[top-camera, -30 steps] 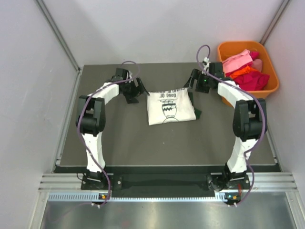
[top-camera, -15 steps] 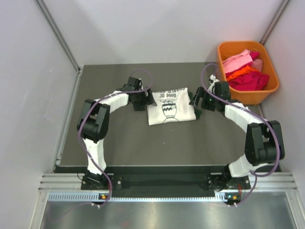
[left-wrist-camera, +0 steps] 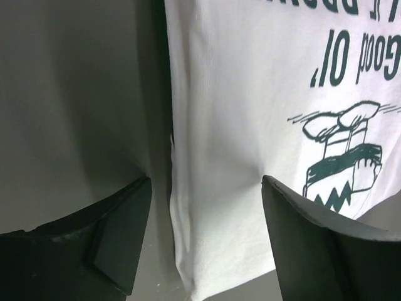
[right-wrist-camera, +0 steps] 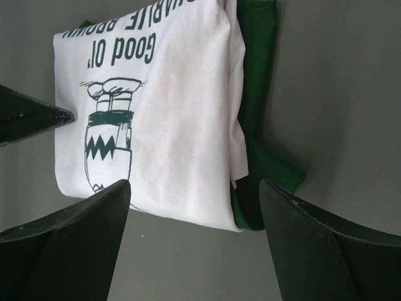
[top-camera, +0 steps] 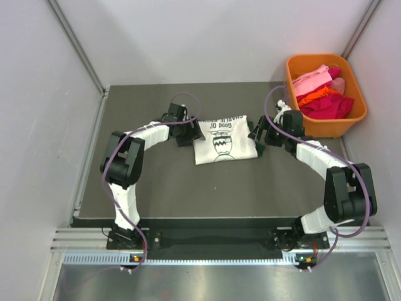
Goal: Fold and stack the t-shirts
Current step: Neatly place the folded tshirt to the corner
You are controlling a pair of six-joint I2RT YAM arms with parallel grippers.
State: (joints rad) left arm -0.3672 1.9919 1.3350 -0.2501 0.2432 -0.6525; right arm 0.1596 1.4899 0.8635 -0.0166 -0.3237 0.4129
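A folded cream-white t-shirt (top-camera: 223, 140) with dark lettering and a drawing lies at the middle back of the mat, on top of a folded dark green t-shirt (top-camera: 259, 149) that shows only along its right edge. My left gripper (top-camera: 190, 133) is open, low at the white shirt's left edge (left-wrist-camera: 213, 207), its fingers either side of that edge. My right gripper (top-camera: 258, 135) is open at the stack's right edge, where the white shirt (right-wrist-camera: 169, 125) and the green shirt (right-wrist-camera: 257, 113) both show between its fingers.
An orange basket (top-camera: 354, 119) with pink, orange and red cloths stands at the back right, on the mat. The dark mat (top-camera: 213, 188) lies on the table between grey walls.
Both grippers have come down from behind the stack and moved in to the left and right edges of the folded shirts. The shirts have not moved.
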